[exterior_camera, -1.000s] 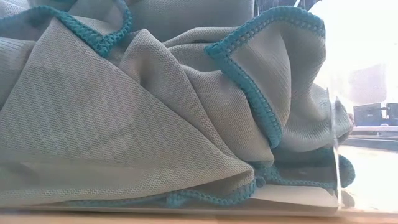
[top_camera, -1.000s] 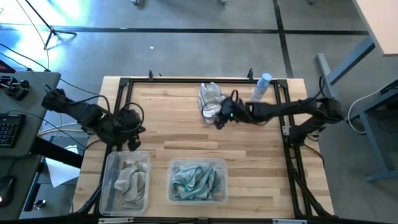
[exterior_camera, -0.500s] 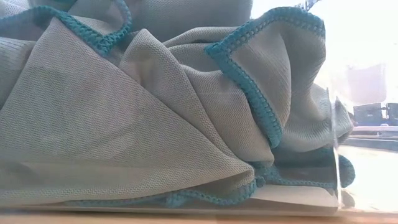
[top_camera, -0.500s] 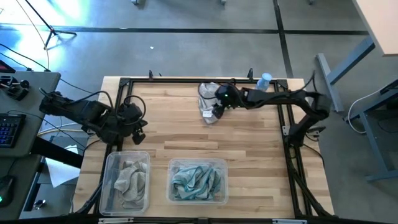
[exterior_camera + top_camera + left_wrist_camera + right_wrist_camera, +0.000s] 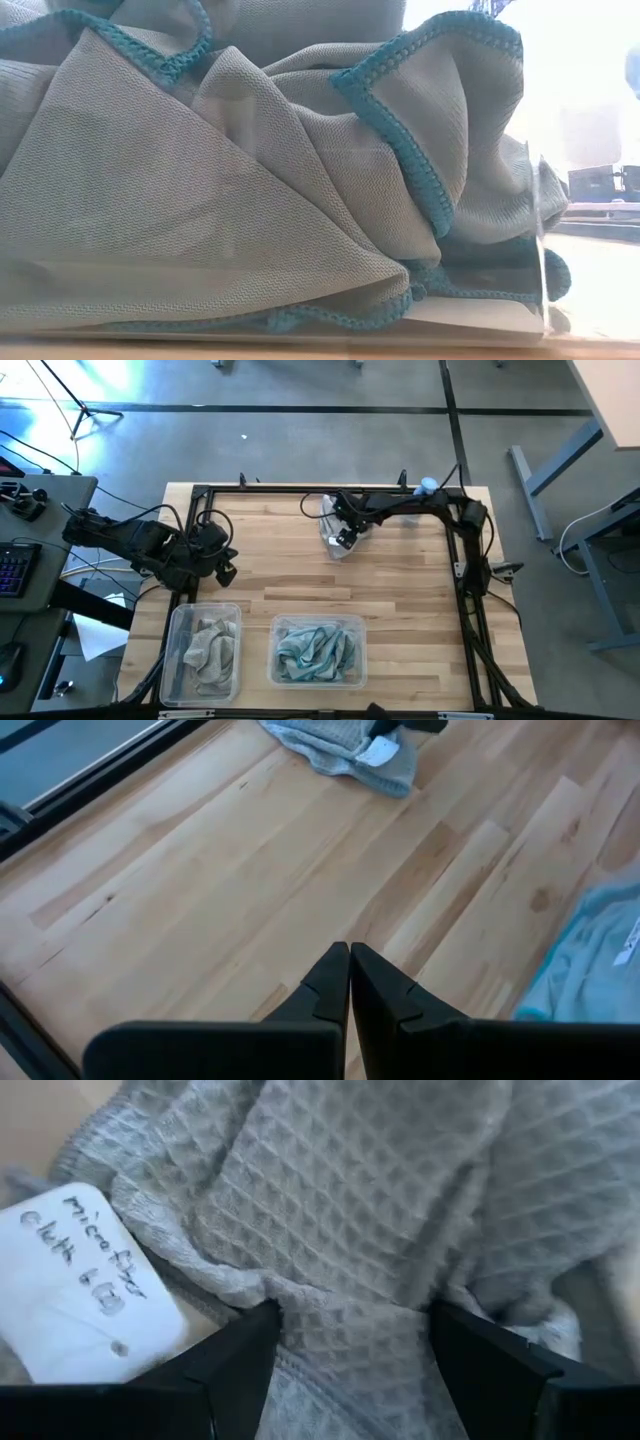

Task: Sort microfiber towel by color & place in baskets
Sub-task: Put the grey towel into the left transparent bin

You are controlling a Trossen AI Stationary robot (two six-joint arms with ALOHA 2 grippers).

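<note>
pale wood planks make up the table (image 5: 300, 580), seen from above with a grey floor around it. at its far edge lies a grey towel (image 5: 335, 525), and the right gripper (image 5: 349, 536) sits on it; a pale spray bottle (image 5: 426, 487) stands to the right. the left gripper (image 5: 224, 569) hangs over the table's left side. near the front, the narrow basket (image 5: 176, 622) holds grey cloths and the wide basket (image 5: 278, 626) holds teal towels (image 5: 315, 652).

low view: teal-edged folds (image 5: 250, 170) fill the wide tub's clear wall (image 5: 541, 250).

left wrist view: the jaws are pressed together, holding nothing, above bare planks.

right wrist view: the jaws stand spread, straddling a waffle-weave grey fold beside a white tag (image 5: 85, 1285).
</note>
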